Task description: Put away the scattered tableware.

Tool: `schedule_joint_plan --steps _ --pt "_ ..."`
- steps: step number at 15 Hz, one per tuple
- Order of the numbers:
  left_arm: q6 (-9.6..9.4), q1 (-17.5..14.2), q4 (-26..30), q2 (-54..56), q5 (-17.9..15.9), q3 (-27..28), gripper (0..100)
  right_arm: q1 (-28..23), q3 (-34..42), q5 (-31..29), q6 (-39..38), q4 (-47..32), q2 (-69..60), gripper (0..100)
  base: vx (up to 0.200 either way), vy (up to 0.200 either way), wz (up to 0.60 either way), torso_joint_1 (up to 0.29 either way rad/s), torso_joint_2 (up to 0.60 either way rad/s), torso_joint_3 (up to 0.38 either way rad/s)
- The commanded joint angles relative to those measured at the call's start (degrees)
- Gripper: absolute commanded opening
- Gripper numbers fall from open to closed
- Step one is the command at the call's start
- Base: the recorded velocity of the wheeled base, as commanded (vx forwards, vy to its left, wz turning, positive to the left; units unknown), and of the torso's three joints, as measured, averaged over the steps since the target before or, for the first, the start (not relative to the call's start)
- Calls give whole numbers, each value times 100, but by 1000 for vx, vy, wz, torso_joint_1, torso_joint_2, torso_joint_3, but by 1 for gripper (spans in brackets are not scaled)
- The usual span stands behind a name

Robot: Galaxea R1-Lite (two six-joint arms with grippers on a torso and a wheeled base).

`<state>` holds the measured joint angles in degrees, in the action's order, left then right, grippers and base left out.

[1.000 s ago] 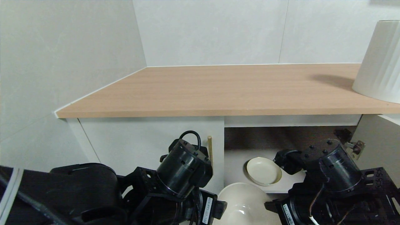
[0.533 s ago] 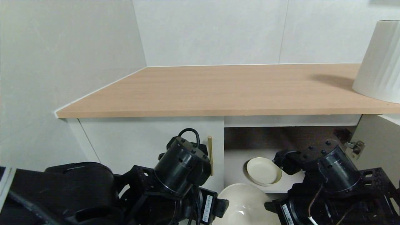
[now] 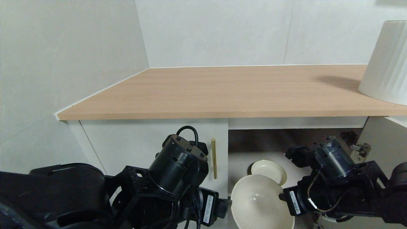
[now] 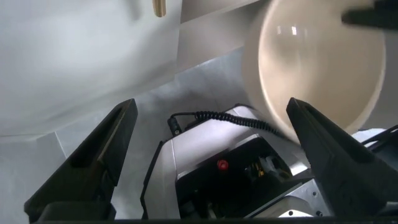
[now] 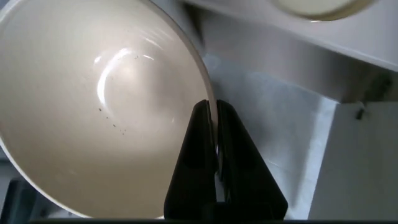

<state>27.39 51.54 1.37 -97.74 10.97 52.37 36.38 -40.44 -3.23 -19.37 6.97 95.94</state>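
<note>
The right gripper (image 3: 281, 196) pinches the right rim of the cream bowl (image 3: 259, 203), one finger inside and one outside (image 5: 216, 143). A second ago the bowl sat low at the near edge of the head view, half cut off. It has since sunk and moved a little right and farther in. It hangs tilted, its hollow facing up and toward the robot, in front of the open right half of the cupboard (image 3: 295, 140). Its far rim now overlaps the near edge of the small dish (image 3: 268, 168), which has stayed on the shelf (image 3: 238, 167) inside. Whether bowl and dish touch cannot be told.

The right arm has swung farther in toward the opening. The left arm has drawn back to the left, uncovering the whole brass handle (image 3: 214, 158) on the closed left door. The left gripper (image 4: 209, 106) has its fingers spread wide and holds nothing, with the bowl beyond it.

On the wooden worktop (image 3: 222, 92) the white lampshade (image 3: 386, 63) stands unchanged at the far right.
</note>
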Motion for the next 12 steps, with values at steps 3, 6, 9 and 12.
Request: schedule_joint_plan --steps 3,6,9,12 --pt "3 -4 13 203 1 1 100 -641 291 -72 -243 1254 522 0 0 0 0 0 0 0" --pt "3 -4 30 317 -16 1 100 -825 466 -125 -392 2010 874 0 0 0 0 0 0 0" --pt "73 -4 30 396 -16 1 100 -1212 449 -486 -664 2748 1586 0 0 0 0 0 0 0" --pt "73 -13 30 414 -16 1 100 -1396 423 -591 -814 3363 1990 0 0 0 0 0 0 0"
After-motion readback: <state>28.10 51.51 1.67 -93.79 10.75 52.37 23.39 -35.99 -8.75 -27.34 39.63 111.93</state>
